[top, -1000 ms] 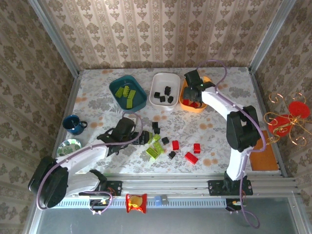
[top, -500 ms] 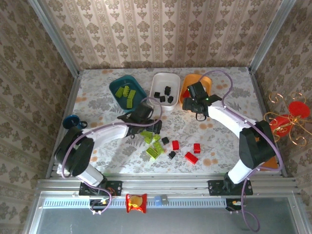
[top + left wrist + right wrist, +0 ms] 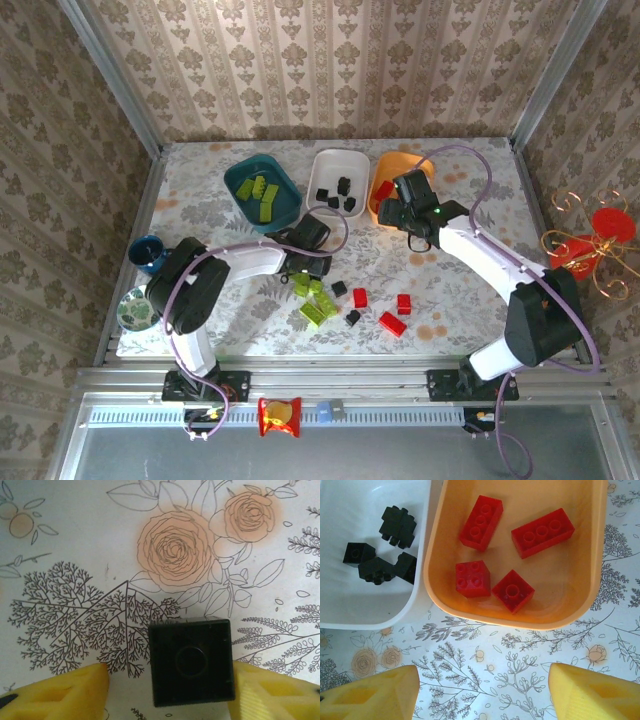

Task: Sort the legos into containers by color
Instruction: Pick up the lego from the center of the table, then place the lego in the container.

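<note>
Sorting partly done: teal plastic tray [image 3: 285, 205], white tray [image 3: 335, 165] and orange tray [image 3: 565, 575] hold matching bricks; loose bricks [image 3: 318, 308] lie at tabletop [image 3: 200, 200] centre. Left gripper [image 3: 169, 677] brackets a small black cube [image 3: 191, 661], unclamped; right gripper [image 3: 482, 680] wide, empty.

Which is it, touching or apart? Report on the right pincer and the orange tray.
Apart. In the right wrist view, flowered tablecloth shows between the near rim of the orange tray and the yellow fingertips of the right pincer.

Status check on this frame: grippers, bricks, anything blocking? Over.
Left gripper open, straddling a black cube on the table, not clamped. Right gripper open, empty, near the orange tray holding four red bricks. Nothing seen blocking either.
</note>
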Controlling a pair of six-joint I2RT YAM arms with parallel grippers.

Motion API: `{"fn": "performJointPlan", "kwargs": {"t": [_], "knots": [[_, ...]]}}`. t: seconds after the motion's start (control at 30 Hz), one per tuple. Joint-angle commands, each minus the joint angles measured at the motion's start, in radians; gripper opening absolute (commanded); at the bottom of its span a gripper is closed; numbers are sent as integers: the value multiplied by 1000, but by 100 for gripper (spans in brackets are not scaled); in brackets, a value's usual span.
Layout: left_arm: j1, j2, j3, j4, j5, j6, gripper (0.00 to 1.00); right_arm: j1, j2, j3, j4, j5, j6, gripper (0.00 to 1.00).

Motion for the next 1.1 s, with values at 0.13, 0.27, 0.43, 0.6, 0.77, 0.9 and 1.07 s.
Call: {"fn": "performJointPlan", "kwargs": {"t": [0.13, 0.27, 0.43, 0.6, 0.77, 0.9, 1.07], "knots": [[26, 26, -16, 59, 36, 12, 58, 0, -22, -21, 13, -14, 15, 70], [35, 47, -14, 115, 67, 13, 60, 0, -24, -21, 11, -13, 15, 70], [36, 65, -3, 137, 86, 12, 43, -1, -25, -27, 8, -17, 17, 70], [36, 26, -11, 136, 85, 5, 29, -1, -30, -42, 15, -13, 20, 70], [46, -67, 63, 95, 70, 12, 29, 3, -44, -72, 30, -22, 36, 70], [61, -61, 201, 59, 75, 32, 29, 10, -59, -101, 37, -22, 47, 70], [102, 77, 432, 15, 113, 34, 31, 19, -80, -148, 36, -22, 64, 70]]}}
